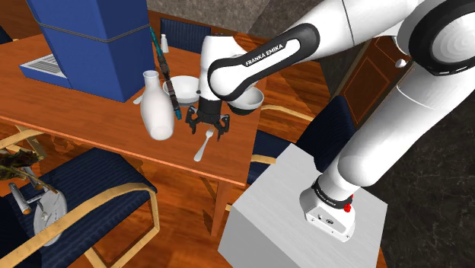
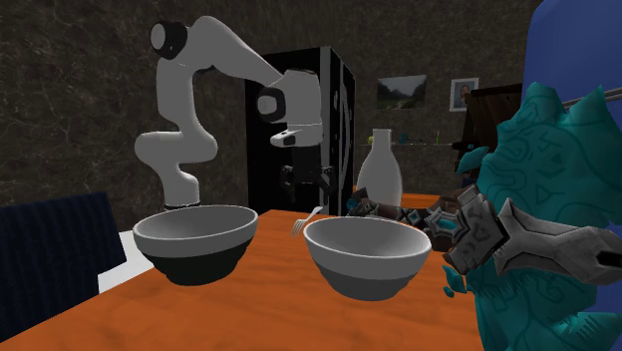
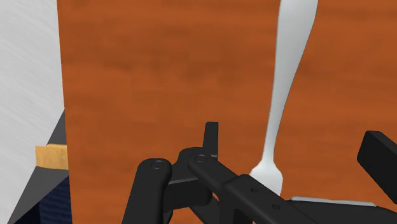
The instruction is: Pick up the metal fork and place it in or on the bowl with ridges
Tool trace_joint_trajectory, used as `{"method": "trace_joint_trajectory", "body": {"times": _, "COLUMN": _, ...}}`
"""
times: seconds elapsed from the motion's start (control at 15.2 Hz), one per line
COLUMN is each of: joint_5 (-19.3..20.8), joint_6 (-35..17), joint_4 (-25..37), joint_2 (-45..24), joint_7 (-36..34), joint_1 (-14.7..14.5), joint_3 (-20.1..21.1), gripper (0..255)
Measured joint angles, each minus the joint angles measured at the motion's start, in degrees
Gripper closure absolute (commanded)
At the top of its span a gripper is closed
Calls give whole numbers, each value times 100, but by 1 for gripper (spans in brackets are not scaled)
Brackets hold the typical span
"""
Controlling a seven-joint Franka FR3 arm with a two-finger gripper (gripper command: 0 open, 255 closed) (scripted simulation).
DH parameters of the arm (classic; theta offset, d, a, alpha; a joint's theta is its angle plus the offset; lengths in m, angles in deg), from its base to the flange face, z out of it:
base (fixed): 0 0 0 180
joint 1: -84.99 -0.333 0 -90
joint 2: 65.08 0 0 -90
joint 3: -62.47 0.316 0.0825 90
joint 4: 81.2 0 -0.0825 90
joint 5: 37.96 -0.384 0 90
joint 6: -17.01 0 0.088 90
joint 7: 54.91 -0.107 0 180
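Jaws parted astride fork [image 3: 287, 83] flat on table [image 3: 159, 76]; fork lies outside dark-based bowl [image 2: 194, 244] and pale bowl [image 2: 367, 257].

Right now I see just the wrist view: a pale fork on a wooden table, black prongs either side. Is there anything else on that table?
Observer: Yes, two bowls: a dark-bottomed bowl and a pale bowl, side by side in the second exterior view.
Operator: Anything tall close to the claw?
Observer: A white bottle stands upright just to the shoulder view's left of the gripper, not touching it.
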State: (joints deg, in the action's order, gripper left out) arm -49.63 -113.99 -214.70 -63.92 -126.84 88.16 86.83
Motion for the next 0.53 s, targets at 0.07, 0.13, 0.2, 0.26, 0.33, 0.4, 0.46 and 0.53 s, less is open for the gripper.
{"method": "trace_joint_trajectory", "body": {"times": 0.07, "joint_5": 8, "joint_6": -83, "joint_4": -36, "joint_2": -47, "joint_7": -31, "joint_1": -11, "joint_3": 12, "gripper": 0}}
{"method": "trace_joint_trajectory", "body": {"times": 0.13, "joint_5": 35, "joint_6": -164, "joint_4": -41, "joint_2": -123, "joint_7": -62, "joint_1": -19, "joint_3": 22, "gripper": 0}}
{"method": "trace_joint_trajectory", "body": {"times": 0.2, "joint_5": 62, "joint_6": -235, "joint_4": -42, "joint_2": -194, "joint_7": -93, "joint_1": -28, "joint_3": 31, "gripper": 0}}
{"method": "trace_joint_trajectory", "body": {"times": 0.26, "joint_5": 78, "joint_6": -330, "joint_4": -80, "joint_2": -253, "joint_7": -109, "joint_1": -36, "joint_3": 38, "gripper": 0}}
{"method": "trace_joint_trajectory", "body": {"times": 0.33, "joint_5": 101, "joint_6": -429, "joint_4": -113, "joint_2": -323, "joint_7": -121, "joint_1": -42, "joint_3": 41, "gripper": 0}}
{"method": "trace_joint_trajectory", "body": {"times": 0.4, "joint_5": 110, "joint_6": -473, "joint_4": -128, "joint_2": -354, "joint_7": -130, "joint_1": -47, "joint_3": 44, "gripper": 0}}
{"method": "trace_joint_trajectory", "body": {"times": 0.46, "joint_5": 116, "joint_6": -500, "joint_4": -135, "joint_2": -372, "joint_7": -139, "joint_1": -51, "joint_3": 47, "gripper": 0}}
{"method": "trace_joint_trajectory", "body": {"times": 0.53, "joint_5": 117, "joint_6": -517, "joint_4": -144, "joint_2": -379, "joint_7": -141, "joint_1": -53, "joint_3": 49, "gripper": 0}}
